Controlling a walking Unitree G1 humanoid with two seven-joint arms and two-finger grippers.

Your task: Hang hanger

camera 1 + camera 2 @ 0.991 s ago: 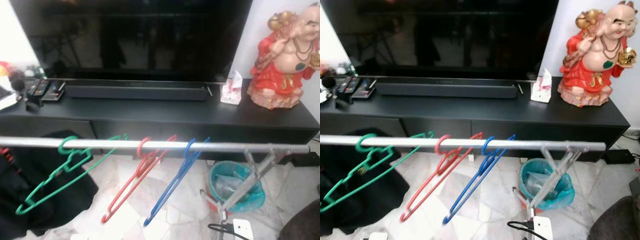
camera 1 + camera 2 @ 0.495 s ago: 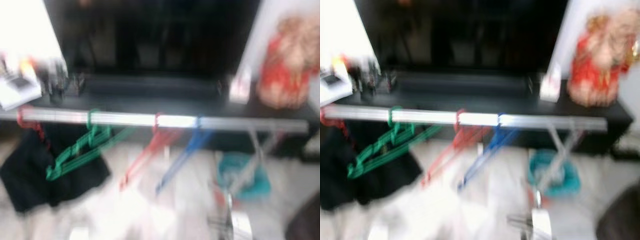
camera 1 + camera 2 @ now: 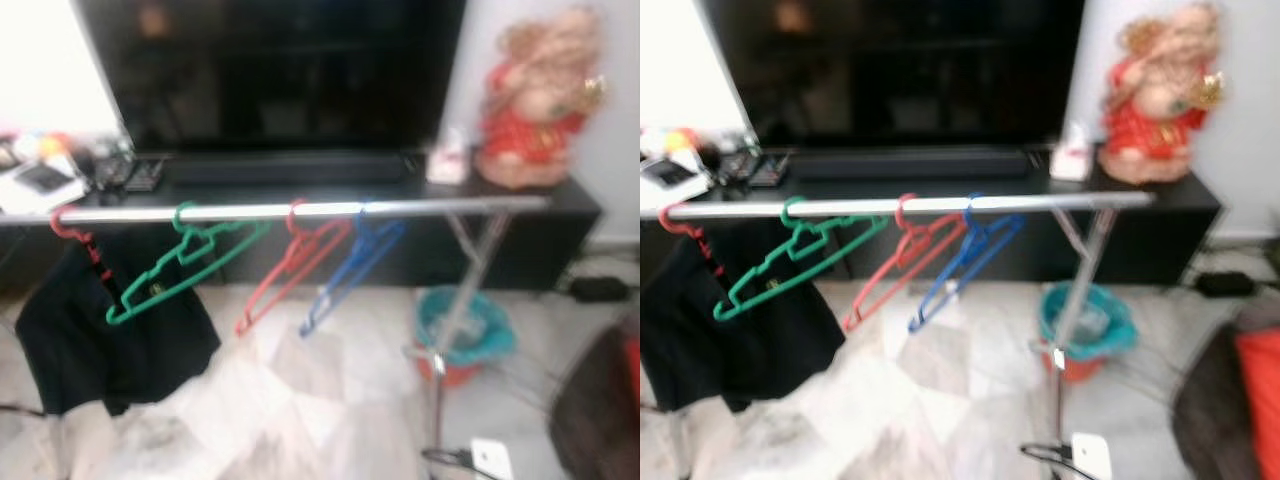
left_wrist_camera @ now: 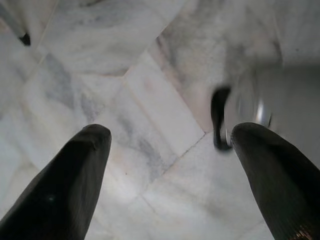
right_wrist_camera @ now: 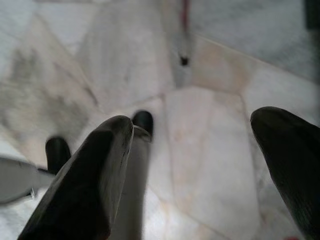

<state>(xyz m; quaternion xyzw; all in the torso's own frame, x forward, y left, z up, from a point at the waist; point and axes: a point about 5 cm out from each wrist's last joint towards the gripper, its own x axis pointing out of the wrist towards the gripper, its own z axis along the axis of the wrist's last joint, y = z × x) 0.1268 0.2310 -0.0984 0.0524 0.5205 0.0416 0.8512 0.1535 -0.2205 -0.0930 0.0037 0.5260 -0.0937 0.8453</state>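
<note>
A silver rail point(image 3: 300, 210) of a drying rack runs across the room in front of a black TV cabinet. On it hang a green hanger point(image 3: 180, 265), a red hanger point(image 3: 290, 265) and a blue hanger point(image 3: 350, 265), all tilted. A further red hook point(image 3: 70, 228) at the rail's left end carries a black garment point(image 3: 110, 330). My left gripper point(image 4: 170, 145) hangs open over the marble floor with nothing between its fingers. My right gripper point(image 5: 200, 145) is also open and empty above the floor.
A large TV point(image 3: 270, 70) and a soundbar stand on the cabinet, with a red and gold statue point(image 3: 535, 100) at its right end. A teal bin point(image 3: 462, 335) sits by the rack's leg point(image 3: 455, 310). A white power strip point(image 3: 490, 458) lies on the floor.
The camera has pulled back and shifted, so the rail looks higher and smaller and its left end with the black garment has come into view. The hangers stay on the rail.
</note>
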